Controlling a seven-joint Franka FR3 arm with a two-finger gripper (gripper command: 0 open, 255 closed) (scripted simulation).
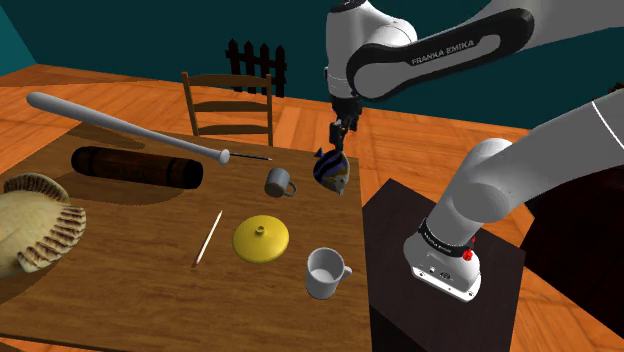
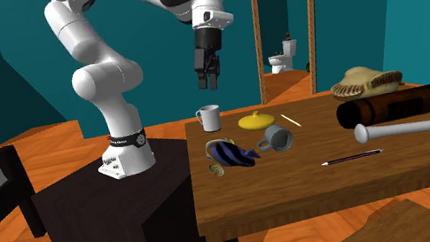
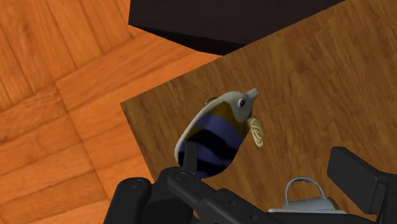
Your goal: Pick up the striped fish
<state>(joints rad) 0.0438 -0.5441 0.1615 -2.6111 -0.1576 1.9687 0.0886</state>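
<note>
Wooden table [image 1: 130,290], teal-walled room. Striped fish [image 3: 216,137]: lies just beside the small grey mug [image 1: 279,182], on the mug's side nearest the table corner. Gripper [image 2: 209,84]: hangs well above mug and fish, fingers spread wide, clasping nothing; seemingly poised so for a straight descent onto the fish.

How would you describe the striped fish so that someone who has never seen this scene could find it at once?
Start at the wooden table and go to its corner beside the dark stand. There, next to a small grey mug, lies the striped fish: the only thing banded dark blue and black, with a pale head.
</note>
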